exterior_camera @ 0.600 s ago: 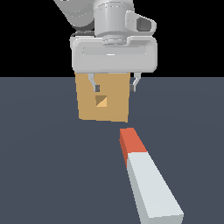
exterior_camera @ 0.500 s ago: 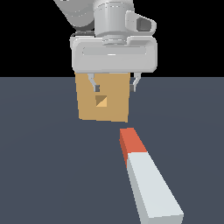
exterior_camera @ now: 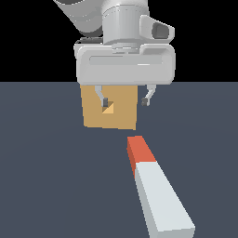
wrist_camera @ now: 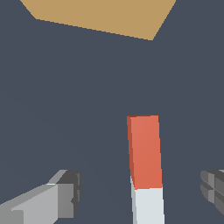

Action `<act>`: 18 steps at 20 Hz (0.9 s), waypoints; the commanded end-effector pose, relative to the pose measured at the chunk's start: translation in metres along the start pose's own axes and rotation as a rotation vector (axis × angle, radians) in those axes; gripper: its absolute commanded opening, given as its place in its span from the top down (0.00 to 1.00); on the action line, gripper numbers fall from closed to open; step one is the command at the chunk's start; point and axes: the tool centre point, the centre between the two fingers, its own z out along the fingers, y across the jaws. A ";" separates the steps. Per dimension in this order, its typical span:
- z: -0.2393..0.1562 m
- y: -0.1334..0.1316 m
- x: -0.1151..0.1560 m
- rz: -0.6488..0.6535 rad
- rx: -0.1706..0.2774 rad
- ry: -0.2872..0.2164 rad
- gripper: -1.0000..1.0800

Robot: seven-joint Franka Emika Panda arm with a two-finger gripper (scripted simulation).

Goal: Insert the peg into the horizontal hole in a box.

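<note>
Only the arm has shifted since the earlier frames: the pincer (exterior_camera: 125, 101) hangs wide open and empty. Behind it stands the box (exterior_camera: 109, 108), its hole (exterior_camera: 109, 108) just by one fingertip; the peg (exterior_camera: 155, 188) lies on the desk (exterior_camera: 42, 176) below, red end toward the box. Descend straight, straddle the bar squarely, close evenly. Only the wrist view shows the peg (wrist_camera: 145, 162) between the fingers (wrist_camera: 65, 194); only the exterior view shows the hole.

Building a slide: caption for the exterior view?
Open hand hovers before the box; red-tipped peg lies ungrasped.
</note>
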 end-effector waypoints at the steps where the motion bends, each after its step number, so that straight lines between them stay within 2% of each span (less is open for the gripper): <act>1: 0.010 0.003 -0.015 -0.006 0.002 0.001 0.04; 11: 0.057 0.026 -0.089 -0.044 0.008 0.009 0.04; 18: 0.076 0.037 -0.117 -0.059 0.010 0.012 0.04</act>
